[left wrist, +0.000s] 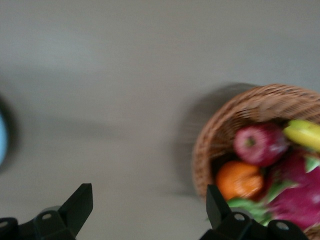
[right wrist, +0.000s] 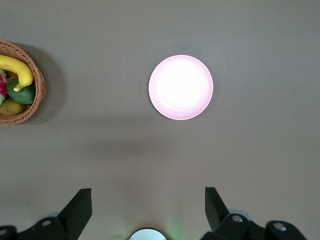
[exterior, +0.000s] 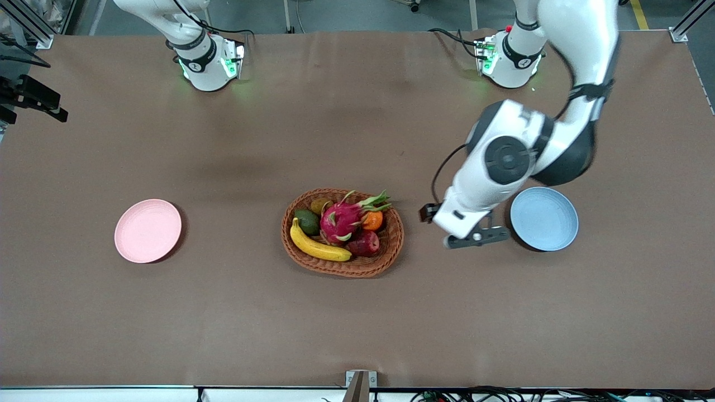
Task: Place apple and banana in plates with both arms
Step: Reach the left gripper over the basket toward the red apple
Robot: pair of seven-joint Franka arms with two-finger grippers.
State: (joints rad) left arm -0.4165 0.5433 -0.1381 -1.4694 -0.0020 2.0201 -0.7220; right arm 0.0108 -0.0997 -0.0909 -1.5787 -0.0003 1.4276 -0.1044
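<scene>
My left end effector (exterior: 477, 237), fingers spread and empty, hangs between the basket (exterior: 342, 267) and blue plate (exterior: 544, 219); my right end effector (right wrist: 147, 212) waits, likewise spread.

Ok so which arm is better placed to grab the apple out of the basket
Left. Its hand hangs open over the table between the basket and the blue plate, with the apple close in its wrist view. The right hand waits high up, away from the pink plate.

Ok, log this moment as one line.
left gripper: open, over table between basket and blue plate | right gripper: open, high | apple, banana: in basket
</scene>
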